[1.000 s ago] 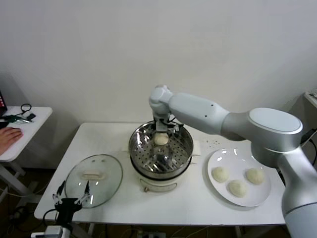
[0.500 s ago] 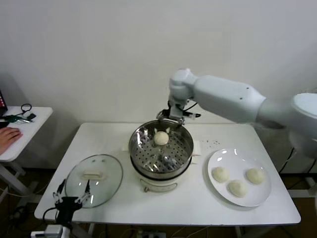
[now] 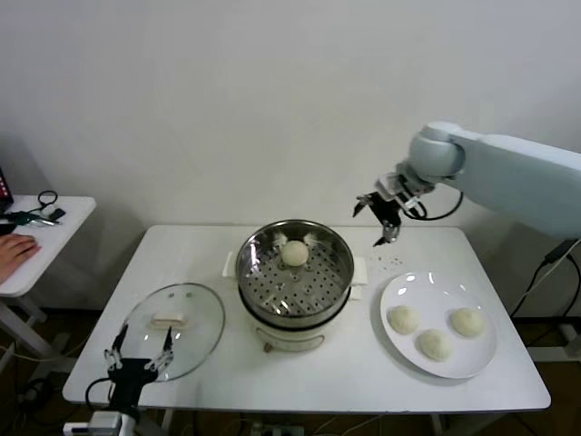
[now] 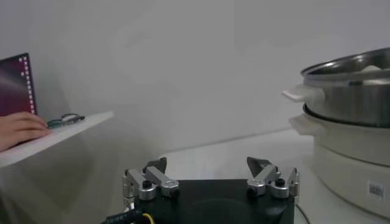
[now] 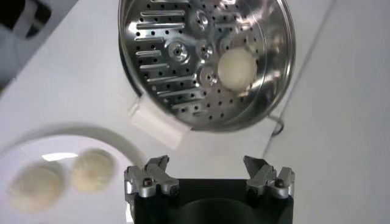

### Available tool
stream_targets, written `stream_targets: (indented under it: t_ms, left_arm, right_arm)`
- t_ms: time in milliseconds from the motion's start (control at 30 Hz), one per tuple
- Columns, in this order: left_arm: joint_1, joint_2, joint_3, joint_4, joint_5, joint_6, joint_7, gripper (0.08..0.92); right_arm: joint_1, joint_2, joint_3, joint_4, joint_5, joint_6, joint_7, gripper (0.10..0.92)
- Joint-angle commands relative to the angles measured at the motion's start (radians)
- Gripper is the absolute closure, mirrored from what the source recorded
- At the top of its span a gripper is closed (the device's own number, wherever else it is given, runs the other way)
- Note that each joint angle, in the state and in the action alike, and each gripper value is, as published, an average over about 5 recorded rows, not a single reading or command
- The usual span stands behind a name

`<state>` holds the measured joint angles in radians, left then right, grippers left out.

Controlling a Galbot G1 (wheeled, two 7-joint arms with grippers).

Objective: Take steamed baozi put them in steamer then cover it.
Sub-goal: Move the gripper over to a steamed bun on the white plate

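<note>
The steel steamer (image 3: 295, 272) stands mid-table on its white base. One cream baozi (image 3: 294, 253) lies on its perforated tray, also seen in the right wrist view (image 5: 236, 67). Three more baozi (image 3: 435, 343) lie on the white plate (image 3: 402, 291) at the right. The glass cover (image 3: 172, 318) with its cream handle lies flat at the front left. My right gripper (image 3: 382, 218) is open and empty, raised above the table between steamer and plate. My left gripper (image 3: 138, 352) is open and empty at the front edge by the cover.
A side table (image 3: 36, 245) stands at the far left with scissors, cables and a person's hand (image 3: 16, 245) on it. A white wall is behind the table. The steamer's side handle (image 4: 298, 93) shows in the left wrist view.
My right gripper has let go of the baozi in the steamer, lifted out and swung right toward the plate. The left arm has barely moved.
</note>
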<state>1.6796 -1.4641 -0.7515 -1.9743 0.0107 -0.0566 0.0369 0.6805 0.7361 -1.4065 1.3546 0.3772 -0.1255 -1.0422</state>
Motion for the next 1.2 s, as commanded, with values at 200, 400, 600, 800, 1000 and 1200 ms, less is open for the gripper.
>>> stream_targets:
  t_ms: [200, 400, 600, 800, 1000, 1200]
  left_arm:
    - [0.008, -0.004, -0.011, -0.014, -0.008, 0.007, -0.013, 0.177]
    - [0.012, -0.004, -0.020, -0.005, -0.010, 0.006, -0.013, 0.177]
    - [0.016, -0.005, -0.025, 0.004, -0.011, 0.007, -0.013, 0.177]
    - [0.019, -0.007, -0.029, 0.008, -0.013, 0.006, -0.013, 0.177]
    - [0.018, -0.007, -0.031, 0.014, -0.015, 0.004, -0.013, 0.177]
    - [0.018, -0.007, -0.030, 0.018, -0.013, 0.002, -0.013, 0.177]
  right_arm:
    - [-0.299, -0.171, 0.092, -0.024, -0.031, -0.150, -0.024, 0.203]
    - [-0.389, -0.124, 0.131, -0.091, -0.127, -0.125, -0.029, 0.203]
    - [-0.464, -0.068, 0.175, -0.142, -0.175, -0.117, -0.027, 0.203]
    - [-0.497, -0.024, 0.185, -0.168, -0.190, -0.110, -0.023, 0.203]
    - [-0.516, 0.015, 0.204, -0.196, -0.189, -0.108, -0.010, 0.203]
    - [-0.519, 0.042, 0.211, -0.227, -0.193, -0.102, -0.010, 0.203]
